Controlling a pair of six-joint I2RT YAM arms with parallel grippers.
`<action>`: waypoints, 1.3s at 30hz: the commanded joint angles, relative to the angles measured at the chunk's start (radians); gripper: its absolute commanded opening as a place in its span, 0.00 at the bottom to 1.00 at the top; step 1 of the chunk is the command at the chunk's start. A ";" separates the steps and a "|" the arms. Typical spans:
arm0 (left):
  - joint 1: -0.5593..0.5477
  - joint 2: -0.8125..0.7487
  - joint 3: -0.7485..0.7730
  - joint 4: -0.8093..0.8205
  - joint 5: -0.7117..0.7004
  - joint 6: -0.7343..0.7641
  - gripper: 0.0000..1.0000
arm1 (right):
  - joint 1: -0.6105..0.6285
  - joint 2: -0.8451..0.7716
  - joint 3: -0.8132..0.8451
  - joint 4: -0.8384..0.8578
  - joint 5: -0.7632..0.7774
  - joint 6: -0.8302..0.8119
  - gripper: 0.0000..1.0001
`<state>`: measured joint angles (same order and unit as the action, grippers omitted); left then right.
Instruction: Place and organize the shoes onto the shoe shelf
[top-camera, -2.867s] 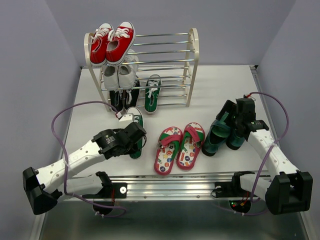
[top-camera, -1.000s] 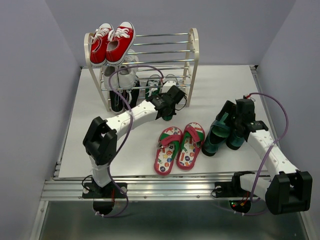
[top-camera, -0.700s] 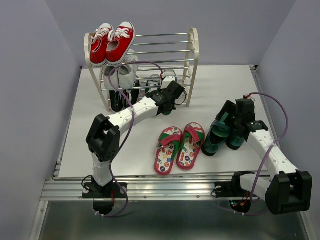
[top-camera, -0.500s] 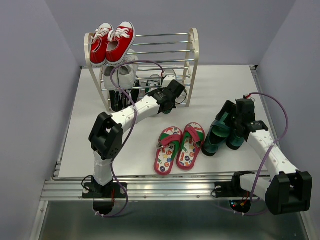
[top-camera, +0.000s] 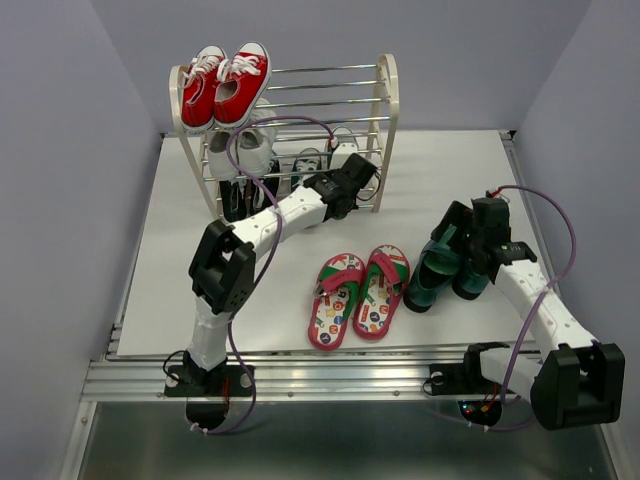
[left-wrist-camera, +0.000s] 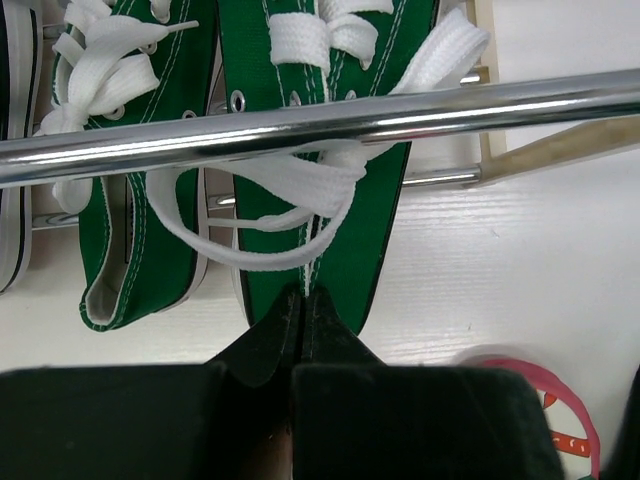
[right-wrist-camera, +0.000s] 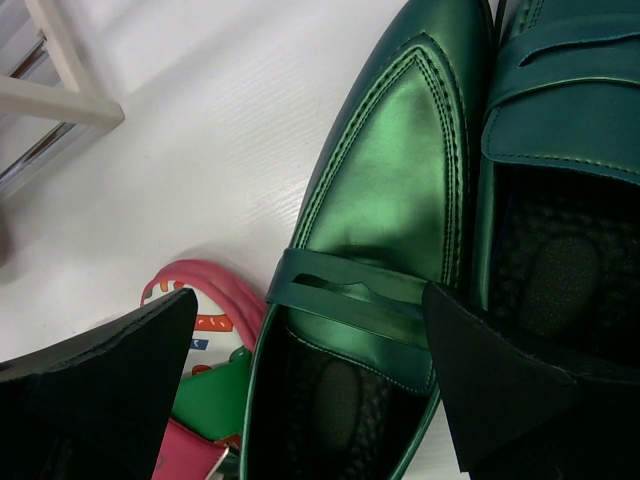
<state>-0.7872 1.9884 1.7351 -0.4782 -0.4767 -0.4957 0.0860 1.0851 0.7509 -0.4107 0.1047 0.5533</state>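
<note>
While the left gripper (left-wrist-camera: 301, 312) clamps a green sneaker (left-wrist-camera: 375, 240) at the shoe shelf (top-camera: 387, 100), the right gripper (right-wrist-camera: 305, 375) hangs open over the dark-green loafers (right-wrist-camera: 400, 200). Flip-flops (top-camera: 358, 295) lie beside them.

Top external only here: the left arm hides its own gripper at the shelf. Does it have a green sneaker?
Observer: Yes. The left wrist view shows the left gripper shut on the heel end of a green sneaker.
Operator: And the right gripper, over by the loafers?
Observer: The right wrist view shows the right gripper open, straddling one dark-green loafer without closing on it.
</note>
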 joint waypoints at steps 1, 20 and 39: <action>0.014 -0.016 0.087 0.098 -0.060 0.008 0.00 | -0.002 -0.021 -0.001 0.038 0.003 -0.012 1.00; 0.022 0.001 0.011 0.239 -0.119 -0.109 0.00 | -0.002 -0.024 -0.004 0.038 0.039 -0.006 1.00; 0.020 0.009 -0.057 0.409 -0.146 -0.040 0.05 | -0.002 -0.024 -0.005 0.043 0.053 -0.006 1.00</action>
<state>-0.7788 2.0434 1.6661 -0.2207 -0.5404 -0.5430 0.0860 1.0718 0.7486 -0.4103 0.1375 0.5537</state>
